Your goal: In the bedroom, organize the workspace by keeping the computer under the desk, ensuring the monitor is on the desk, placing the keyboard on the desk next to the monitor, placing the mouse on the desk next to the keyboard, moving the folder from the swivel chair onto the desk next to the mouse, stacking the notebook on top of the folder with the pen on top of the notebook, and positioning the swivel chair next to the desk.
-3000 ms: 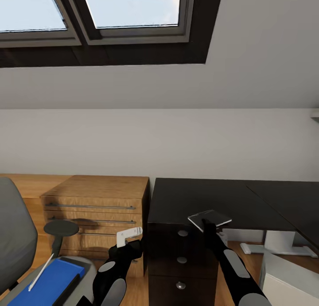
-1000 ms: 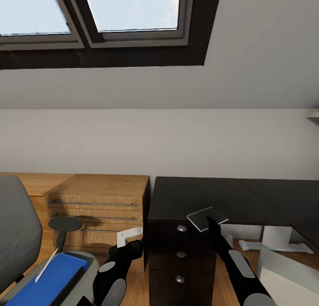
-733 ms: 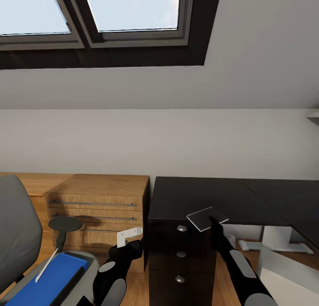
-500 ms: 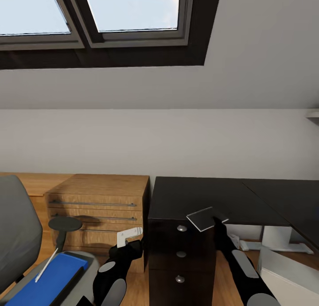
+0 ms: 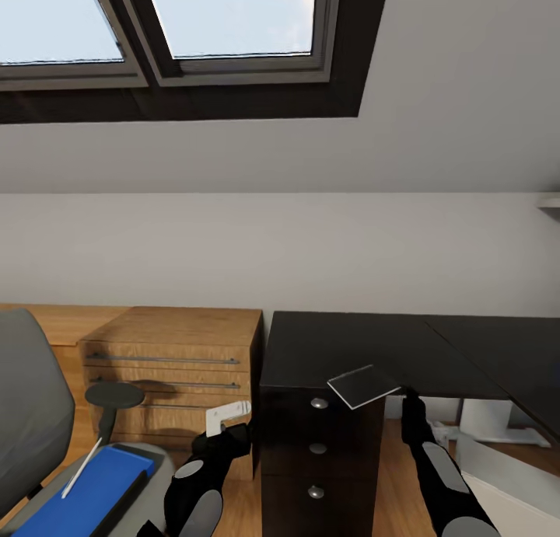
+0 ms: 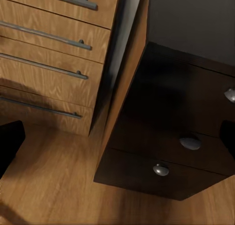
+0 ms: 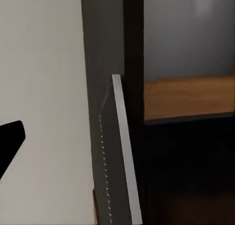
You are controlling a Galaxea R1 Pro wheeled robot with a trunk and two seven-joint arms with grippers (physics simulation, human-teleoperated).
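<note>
Notebook (image 5: 362, 385) lies on the black tabletop (image 5: 342, 350) at its front edge above the three-drawer pedestal (image 5: 317, 459), the right fingers (image 5: 410, 401) just beside it (spread or closed, I cannot tell), while the blue folder (image 5: 82, 496) and white pen (image 5: 82, 465) rest on the swivel chair (image 5: 31, 420) seat, near the left fingers (image 5: 227, 413), spread apart and holding nothing.

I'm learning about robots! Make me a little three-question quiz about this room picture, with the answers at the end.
1. True or false: the notebook lies on the desk, partly sticking out over its front edge.
2. What is on the swivel chair seat? A) the blue folder B) a keyboard C) a mouse
3. Fill in: the right gripper sits just beside the notebook, not ____ it.

Key: 1 true; 2 A; 3 holding.
</note>
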